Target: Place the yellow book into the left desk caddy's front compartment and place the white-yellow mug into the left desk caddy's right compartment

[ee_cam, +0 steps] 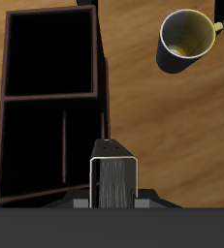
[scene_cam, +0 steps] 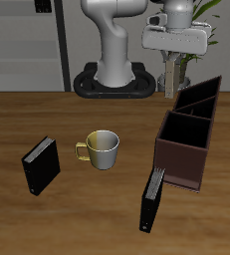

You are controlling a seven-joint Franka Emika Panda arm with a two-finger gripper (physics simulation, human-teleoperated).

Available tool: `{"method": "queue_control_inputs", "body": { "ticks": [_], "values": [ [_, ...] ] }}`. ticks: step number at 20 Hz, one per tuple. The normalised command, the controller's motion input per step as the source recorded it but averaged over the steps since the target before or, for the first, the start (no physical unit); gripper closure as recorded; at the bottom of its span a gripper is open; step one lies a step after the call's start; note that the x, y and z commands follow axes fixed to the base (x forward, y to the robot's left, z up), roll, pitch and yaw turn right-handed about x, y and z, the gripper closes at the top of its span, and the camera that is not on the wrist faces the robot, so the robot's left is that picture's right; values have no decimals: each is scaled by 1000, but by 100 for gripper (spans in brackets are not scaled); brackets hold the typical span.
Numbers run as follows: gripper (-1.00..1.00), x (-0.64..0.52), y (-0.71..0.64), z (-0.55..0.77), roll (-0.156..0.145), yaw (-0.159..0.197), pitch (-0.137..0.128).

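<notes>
- The two-finger gripper [scene_cam: 173,78] hangs above the dark brown, open-topped left desk caddy [scene_cam: 189,139], clamped on the small thin yellow book [ee_cam: 114,179], which stands on edge between its fingers.
- In the exterior view that book shows plainly under the gripper; the wrist view shows it above the caddy's edge.
- The round cream-white white-yellow mug [scene_cam: 100,148] stands upright on the wooden table [scene_cam: 87,214], apart from the caddy.
- One black book [scene_cam: 41,165] stands upright beside the mug.
- Another black book [scene_cam: 152,200] stands upright near the caddy's front.

No readable text, labels, brands or numbers in either view. Book covers, mug and caddy all render plain; nothing legible on the robot body either.
</notes>
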Motion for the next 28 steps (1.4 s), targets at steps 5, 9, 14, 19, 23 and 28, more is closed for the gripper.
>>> {"method": "queue_control_inputs", "body": {
  "ticks": [5, 9, 14, 19, 23, 28],
  "values": [
    [100, 298, 121, 197, -28, 8, -13],
    [100, 380, 60, -21, -41, -6, 30],
    [100, 370, 97, -207, -20, -8, 65],
    [100, 134, 124, -116, -1, -5, 39],
    [100, 56, 29, -146, 12, -5, 37],
    [100, 9, 22, -55, 11, -5, 22]
  ]
}}
